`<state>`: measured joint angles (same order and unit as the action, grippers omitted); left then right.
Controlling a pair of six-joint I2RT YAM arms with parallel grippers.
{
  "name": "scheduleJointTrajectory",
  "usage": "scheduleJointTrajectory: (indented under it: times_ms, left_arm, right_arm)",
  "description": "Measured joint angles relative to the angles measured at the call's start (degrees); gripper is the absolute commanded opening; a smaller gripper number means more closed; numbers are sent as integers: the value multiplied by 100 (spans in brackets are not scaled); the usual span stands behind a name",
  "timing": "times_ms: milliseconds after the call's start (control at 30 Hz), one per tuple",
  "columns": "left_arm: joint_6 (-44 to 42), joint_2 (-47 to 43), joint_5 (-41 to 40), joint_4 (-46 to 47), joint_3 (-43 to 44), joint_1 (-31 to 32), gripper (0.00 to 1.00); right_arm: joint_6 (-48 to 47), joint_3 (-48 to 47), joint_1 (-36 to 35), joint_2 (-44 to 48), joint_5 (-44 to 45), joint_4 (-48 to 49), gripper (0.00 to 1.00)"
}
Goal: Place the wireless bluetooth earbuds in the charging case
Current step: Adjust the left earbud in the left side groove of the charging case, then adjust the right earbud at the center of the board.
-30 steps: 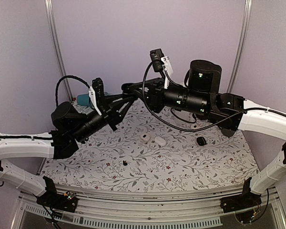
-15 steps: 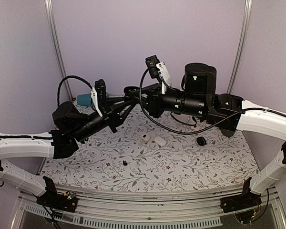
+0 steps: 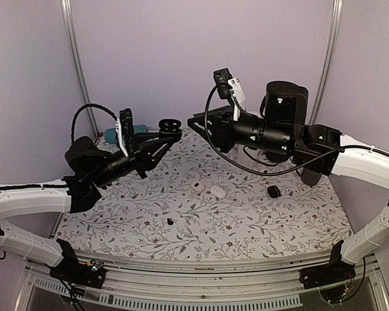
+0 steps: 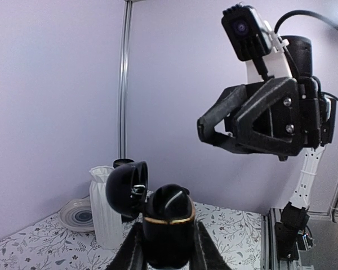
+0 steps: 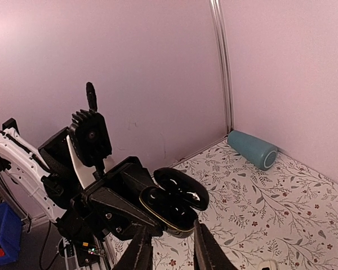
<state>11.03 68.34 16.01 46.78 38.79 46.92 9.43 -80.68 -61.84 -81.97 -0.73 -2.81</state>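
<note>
1. Left claw (image 4: 168,250) is clamped tight on the charging case (image 4: 169,222), holding it up in the air with the lid flipped open
2. Right claw (image 5: 170,239) faces that case from near by without touching it; its fingers are a narrow gap apart, with nothing visible between them
3. The case hollow is glossy black, so I cannot tell whether a bud is seated
4. Well below both claws, toward the arm bases, one tiny black earbud (image 3: 170,221) lies loose on the tabletop (image 3: 246,227)
5. My read: the case is opened and presented, and at least that earbud is left to fetch and seat
</note>
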Motion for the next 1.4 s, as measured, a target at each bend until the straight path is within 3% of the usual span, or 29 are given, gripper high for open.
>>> scheduleJointTrajectory:
  times_ms: [333, 533, 900, 1400]
  left_arm:
    - [555, -321, 1185, 590, -649, -748, 0]
    - [728, -780, 1268, 723, -909, -970, 0]
    - [874, -1403, 715, 654, -1266, -1338, 0]
    - [962, -1497, 483, 557, -1305, -1405, 0]
  right_arm:
    - [153, 625, 306, 243, 59, 28, 34]
    - [251, 973, 431, 17, 57, -20, 36]
    - [369, 859, 286, -1971, -446, -461, 34]
    - [1526, -638, -76, -3978, -640, -1432, 38]
